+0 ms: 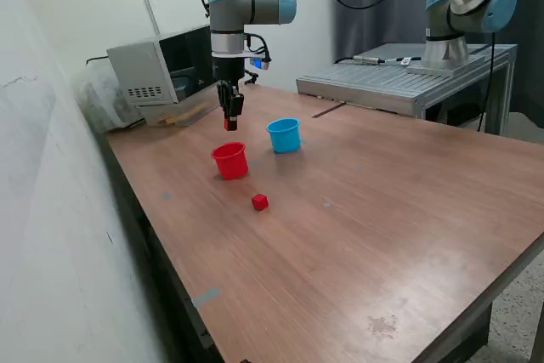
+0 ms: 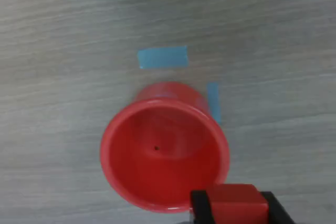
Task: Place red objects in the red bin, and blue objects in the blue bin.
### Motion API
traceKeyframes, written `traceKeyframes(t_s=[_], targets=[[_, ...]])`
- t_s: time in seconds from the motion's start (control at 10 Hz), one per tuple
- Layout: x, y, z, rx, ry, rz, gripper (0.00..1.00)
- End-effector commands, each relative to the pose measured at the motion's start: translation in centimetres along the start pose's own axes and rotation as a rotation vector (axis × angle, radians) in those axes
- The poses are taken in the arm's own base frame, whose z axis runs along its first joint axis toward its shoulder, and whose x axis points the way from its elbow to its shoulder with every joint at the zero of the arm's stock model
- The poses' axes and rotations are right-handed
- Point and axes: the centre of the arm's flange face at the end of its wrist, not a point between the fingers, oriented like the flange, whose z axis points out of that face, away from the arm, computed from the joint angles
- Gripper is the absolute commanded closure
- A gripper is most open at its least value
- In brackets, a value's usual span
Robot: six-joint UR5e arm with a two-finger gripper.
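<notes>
Red fills the gap between the black fingers: our gripper (image 1: 230,124) is clamped on a small red cube (image 2: 233,202), which the wrist view shows sitting squarely in the grasp with the fingers pressed to its two sides. Directly beneath and slightly offset from it lies the red cup (image 2: 164,153), its open mouth facing up and its inside bare as far as we can see, apart from a tiny dark speck on the floor. In the exterior view we hang above the cup (image 1: 229,160), clear of its rim. We judge the step in hand to be the drop, and to do it well we should first bring the cube over the middle of the mouth, since from the wrist it now sits over the near rim, not the centre; we could then come lower before parting the fingers, so the cube falls short and does not bounce out or tip the light cup. Two strips of blue tape (image 2: 162,57) lie on the wooden table (image 1: 408,210) just beside the cup. The light-blue cup (image 1: 284,135) stands near the red one, toward the exterior view's right. A second red cube (image 1: 260,201) waits on the table nearer the camera. No dark-blue cubes show in either view.
</notes>
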Motion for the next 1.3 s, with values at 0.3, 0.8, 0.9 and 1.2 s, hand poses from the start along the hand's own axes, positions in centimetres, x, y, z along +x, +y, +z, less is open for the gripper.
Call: traceKeyframes(t_s=[0.3, 0.8, 0.9, 1.2], targets=[[-2.3, 0.0, 2.2, 0.004, -0.008, 0.029, 1.0], [-2.3, 0.1, 2.0, -0.005, -0.01, 0.031, 0.0], [-2.2, 0.1, 1.9, -0.005, -0.01, 0.029, 0.0], [-0.7, -1.8, -3.9, -0.041, 0.0, 0.007, 0.0]])
